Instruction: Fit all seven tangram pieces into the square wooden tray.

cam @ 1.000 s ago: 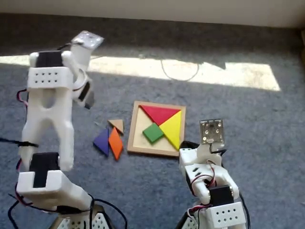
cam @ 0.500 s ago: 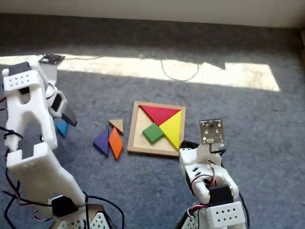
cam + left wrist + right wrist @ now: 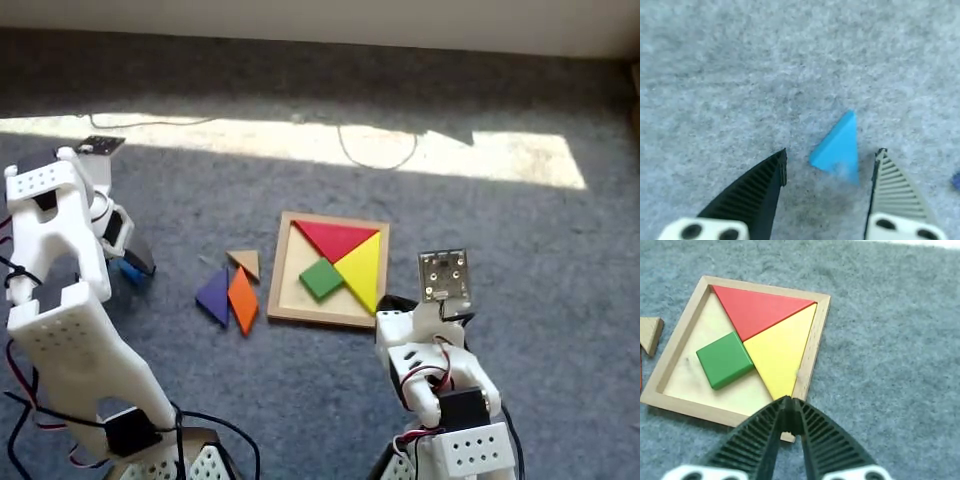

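The square wooden tray (image 3: 283, 303) (image 3: 818, 337) lies mid-carpet and holds a red triangle (image 3: 334, 238) (image 3: 757, 307), a yellow triangle (image 3: 364, 267) (image 3: 780, 355) and a green square (image 3: 321, 279) (image 3: 724, 359). Left of it lie a tan triangle (image 3: 244, 262) (image 3: 649, 333), an orange piece (image 3: 242, 298) and a purple triangle (image 3: 214, 294). A light blue triangle (image 3: 131, 269) (image 3: 838, 145) lies far left on the carpet, between the fingers of my open left gripper (image 3: 830, 162) (image 3: 135, 262). My right gripper (image 3: 792, 416) is shut and empty at the tray's near edge.
Grey-blue carpet covers the floor, with a sunlit band (image 3: 350, 148) and a thin cable (image 3: 378, 160) beyond the tray. The right arm's gripper is near the tray's near right corner. The left arm (image 3: 70, 320) rises along the left edge.
The left arm has swung left and down from above the loose pieces, bringing its gripper low around the light blue triangle. The right arm and the tray pieces have stayed put.
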Robot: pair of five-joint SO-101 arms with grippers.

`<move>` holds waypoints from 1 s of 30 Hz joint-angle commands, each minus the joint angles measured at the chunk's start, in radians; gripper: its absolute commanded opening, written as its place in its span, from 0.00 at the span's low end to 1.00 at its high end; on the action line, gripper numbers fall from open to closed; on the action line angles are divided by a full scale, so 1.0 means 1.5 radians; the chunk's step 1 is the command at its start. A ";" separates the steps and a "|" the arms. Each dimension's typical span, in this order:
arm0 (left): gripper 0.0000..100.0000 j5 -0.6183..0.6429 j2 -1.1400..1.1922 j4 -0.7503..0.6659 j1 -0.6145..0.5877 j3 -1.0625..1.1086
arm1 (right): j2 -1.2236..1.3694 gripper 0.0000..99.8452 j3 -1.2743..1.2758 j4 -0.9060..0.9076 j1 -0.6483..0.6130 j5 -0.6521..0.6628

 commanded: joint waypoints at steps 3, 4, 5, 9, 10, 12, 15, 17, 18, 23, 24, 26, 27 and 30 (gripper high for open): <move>0.28 -0.003 -0.008 -0.005 -0.004 0.019 | -0.013 0.01 -0.008 -0.017 0.005 -0.002; 0.28 -0.003 -0.008 -0.005 0.001 0.025 | -0.013 0.01 -0.008 -0.017 0.005 -0.002; 0.28 -0.003 -0.008 -0.005 0.007 0.030 | -0.013 0.01 -0.008 -0.017 0.005 -0.002; 0.28 -0.003 -0.010 -0.009 0.017 0.054 | -0.013 0.01 -0.008 -0.017 0.005 -0.002; 0.27 -0.003 -0.009 -0.009 0.018 0.053 | -0.013 0.01 -0.008 -0.017 0.005 -0.002; 0.25 -0.003 -0.008 -0.011 0.020 0.048 | -0.013 0.01 -0.008 -0.017 0.005 -0.002; 0.22 -0.003 -0.011 -0.030 0.022 0.047 | -0.013 0.01 -0.008 -0.017 0.005 -0.002; 0.23 -0.002 -0.011 -0.040 0.025 0.047 | -0.013 0.01 -0.008 -0.017 0.005 -0.002; 0.22 -0.002 -0.010 -0.043 0.030 0.047 | -0.013 0.01 -0.008 -0.017 0.005 -0.002; 0.22 -0.002 -0.009 -0.044 0.057 0.047 | -0.013 0.01 -0.008 -0.017 0.005 -0.002; 0.22 -0.002 -0.010 -0.044 0.063 0.047 | -0.013 0.01 -0.008 -0.017 0.005 -0.002; 0.22 0.011 -0.010 -0.045 0.076 0.047 | -0.013 0.01 -0.008 -0.017 0.005 -0.002; 0.22 0.026 -0.010 -0.046 0.079 0.046 | -0.013 0.01 -0.008 -0.017 0.005 -0.002; 0.22 0.038 -0.012 -0.060 0.078 0.046 | -0.013 0.01 -0.008 -0.017 0.005 -0.002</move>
